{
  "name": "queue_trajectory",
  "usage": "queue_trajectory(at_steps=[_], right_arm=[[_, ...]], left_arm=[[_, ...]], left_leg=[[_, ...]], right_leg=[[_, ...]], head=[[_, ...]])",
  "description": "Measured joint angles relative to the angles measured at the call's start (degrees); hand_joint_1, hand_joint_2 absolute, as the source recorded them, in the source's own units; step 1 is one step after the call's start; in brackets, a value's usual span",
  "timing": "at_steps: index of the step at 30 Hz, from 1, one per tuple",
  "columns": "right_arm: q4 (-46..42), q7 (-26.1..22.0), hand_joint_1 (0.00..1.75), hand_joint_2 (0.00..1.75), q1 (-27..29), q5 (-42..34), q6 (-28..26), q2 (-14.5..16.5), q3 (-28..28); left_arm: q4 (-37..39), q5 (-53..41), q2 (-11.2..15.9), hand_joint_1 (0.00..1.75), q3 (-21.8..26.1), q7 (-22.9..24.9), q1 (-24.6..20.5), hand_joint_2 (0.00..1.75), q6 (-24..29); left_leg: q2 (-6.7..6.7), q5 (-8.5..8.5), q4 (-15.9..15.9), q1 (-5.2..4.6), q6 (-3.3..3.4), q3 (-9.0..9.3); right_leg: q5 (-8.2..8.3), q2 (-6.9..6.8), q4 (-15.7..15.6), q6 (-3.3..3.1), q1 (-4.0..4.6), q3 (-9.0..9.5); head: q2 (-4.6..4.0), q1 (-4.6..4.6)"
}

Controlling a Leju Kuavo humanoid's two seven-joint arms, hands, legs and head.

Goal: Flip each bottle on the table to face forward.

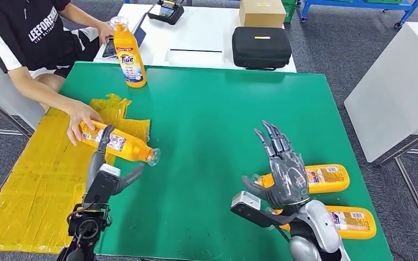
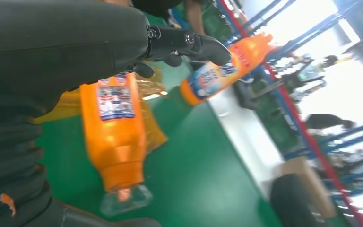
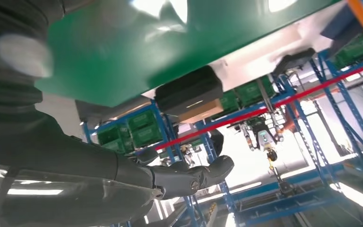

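The left hand (image 1: 104,173) reaches for the lying bottle (image 1: 121,144), fingers open above it, no grip – a person's hand (image 1: 81,120) holds its base; collision risk; the right hand (image 1: 283,166) hovers spread, empty.

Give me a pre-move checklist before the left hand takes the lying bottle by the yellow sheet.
1. Left hand free: ok, fingers apart just above the lying bottle, nothing gripped.
2. Bottle clear of people: not ok, a person's hand rests on its base end.
3. Bottle's lie: ok, on its side across the edge of the yellow sheet, clear cap over the green mat.
4. Right hand out of the way: ok, raised and open above the two bottles on the right.
5. Upright Tide bottle clear of the path: ok, standing at the far edge.
6. Label side facing up: cannot tell front from back.
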Motion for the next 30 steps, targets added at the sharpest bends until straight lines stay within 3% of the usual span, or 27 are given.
queue_trajectory(at_steps=[10, 30], right_arm=[[0.8, -4.57, 0.0, 1.75, 2.37, 0.74, 5.22, -6.1, -6.71], [4.86, -4.16, 0.0, 1.75, 2.48, 3.29, 6.85, -6.73, -11.29]], left_arm=[[-6.01, 5.74, -0.09, 0.0, -0.16, -0.89, 1.93, 1.75, -4.68], [-6.14, 6.45, -0.39, 0.0, -1.68, 0.01, 1.54, 1.75, -5.17]], left_leg=[[-0.01, -0.01, 0.0, -0.02, 0.02, -0.01], [0.01, -0.02, 0.0, -0.02, 0.02, 0.01]], right_leg=[[0.0, -0.01, -0.01, 0.0, -0.02, 0.02], [0.0, -0.01, -0.01, 0.01, -0.01, 0.01]], head=[[0.0, 0.01], [0.0, 0.0]])
